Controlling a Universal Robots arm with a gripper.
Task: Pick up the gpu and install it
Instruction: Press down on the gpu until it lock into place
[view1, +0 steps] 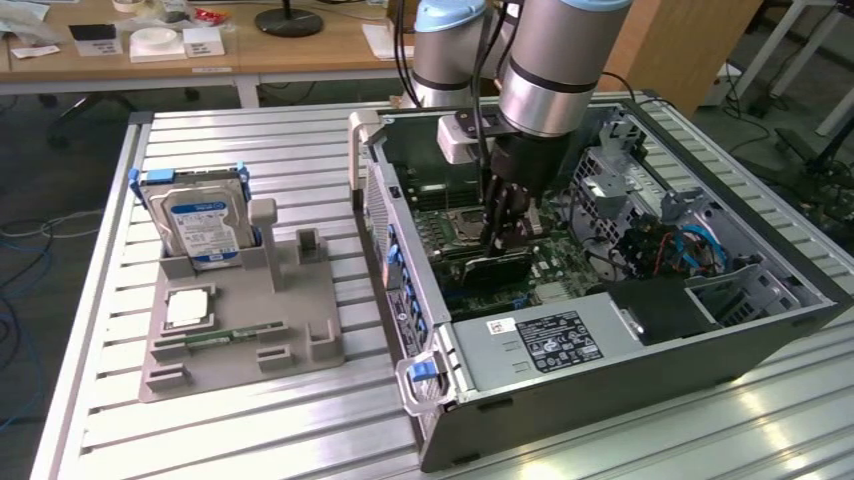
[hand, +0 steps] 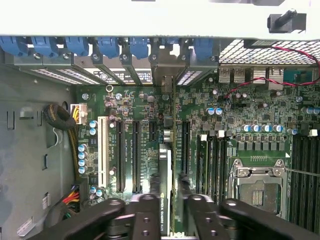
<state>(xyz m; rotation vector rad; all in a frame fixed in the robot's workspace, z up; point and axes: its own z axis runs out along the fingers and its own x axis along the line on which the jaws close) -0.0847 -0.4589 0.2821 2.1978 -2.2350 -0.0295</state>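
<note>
Gripper: the black two-finger gripper (hand: 167, 207) reaches down into the open grey computer case (view1: 747, 345).
Grip: its fingers (hand: 145, 215) are closing on the thin black card, the gpu (hand: 166, 170).
Gpu: edge-on, upright, among the long black slots on the green motherboard (hand: 240, 115), its metal end at 12 o'clock.
Hidden: the fingers cover its near end.

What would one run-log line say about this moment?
stage: install | gripper: closing on gpu | gpu: thin black circuit card edge-on, standing in a motherboard slot | place: inside the open grey computer case
</note>
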